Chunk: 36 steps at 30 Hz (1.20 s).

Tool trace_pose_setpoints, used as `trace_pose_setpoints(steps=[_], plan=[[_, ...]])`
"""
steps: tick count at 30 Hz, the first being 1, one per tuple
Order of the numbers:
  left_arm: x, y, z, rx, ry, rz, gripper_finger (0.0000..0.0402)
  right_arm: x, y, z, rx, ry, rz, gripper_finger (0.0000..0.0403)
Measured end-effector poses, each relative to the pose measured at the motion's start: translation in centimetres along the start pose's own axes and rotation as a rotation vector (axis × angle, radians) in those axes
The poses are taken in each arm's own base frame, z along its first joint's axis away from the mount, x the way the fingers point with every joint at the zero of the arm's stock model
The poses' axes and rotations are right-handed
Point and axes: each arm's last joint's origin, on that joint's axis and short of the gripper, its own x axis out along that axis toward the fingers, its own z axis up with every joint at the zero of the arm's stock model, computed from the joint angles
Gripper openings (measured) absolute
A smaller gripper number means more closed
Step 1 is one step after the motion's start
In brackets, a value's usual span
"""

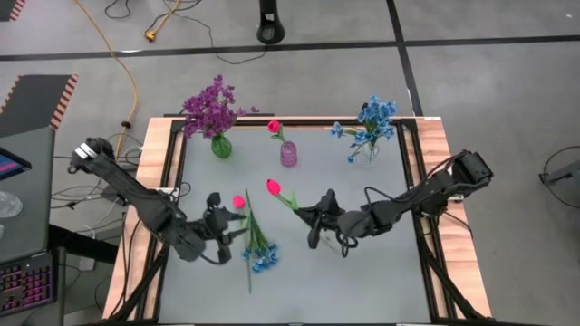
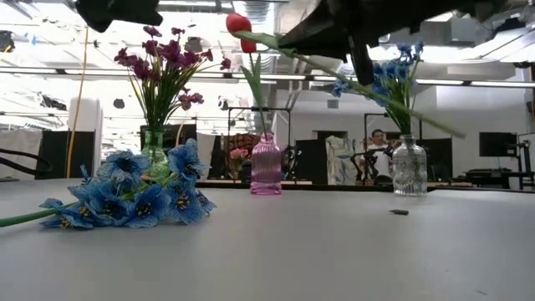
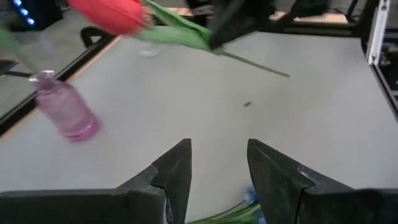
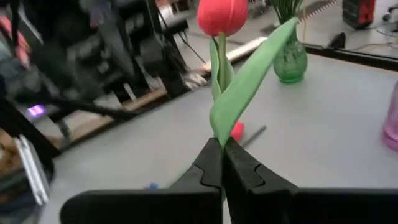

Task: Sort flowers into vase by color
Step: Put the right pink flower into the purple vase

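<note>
Sorting was partly complete, as far as the views showed. The green vase (image 1: 221,146) held purple sprigs (image 1: 211,106), the clear vase (image 1: 364,152) held blue sprigs (image 1: 370,120), and the pink vase (image 1: 288,153) held one red tulip (image 1: 273,127); all three stood in a row along the far side of the table (image 1: 362,281). The right gripper (image 1: 315,215), near mid-table, was pinched on the stem of a second tulip (image 1: 273,186), carried clear of the surface with its bud toward the pink vase (the wrist view showed the fingers (image 4: 239,177) pressed together on the stem just below the leaf). The left gripper (image 1: 220,217) sat over the near-left part of the table with its fingers (image 3: 177,171) spread and nothing between them. Still on the table lay a blue sprig (image 1: 261,258) and, beside the left gripper, a third tulip (image 1: 238,201). Judged from this layout, three placements remained: the held tulip and the lying one into the pink vase, and the blue sprig into the clear vase.
</note>
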Motion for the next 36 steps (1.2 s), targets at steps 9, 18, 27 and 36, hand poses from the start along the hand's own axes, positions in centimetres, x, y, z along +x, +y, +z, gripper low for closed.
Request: trace_pose_setpoints(steps=[9,18,27,36], plan=[[4.6,-3.5,-0.2,0.038,-0.092,-0.117,0.0144,-0.6,-0.5,-0.9,-0.002,-0.121,0.147,0.0027],[6.4,-3.4,1.8,0.061,-0.235,-0.234,0.0144,-1.6,0.3,-0.3,-0.105,-0.225,0.247,0.0026],[6.0,-2.0,2.8,0.133,-0.254,-0.204,0.0144,-2.6,-1.0,-1.2,-0.103,-0.260,0.299,0.0026],[7.7,0.0,3.0,0.115,-0.200,-0.157,0.0144,-4.0,-3.0,-2.1,-0.058,-0.319,0.322,0.0026]])
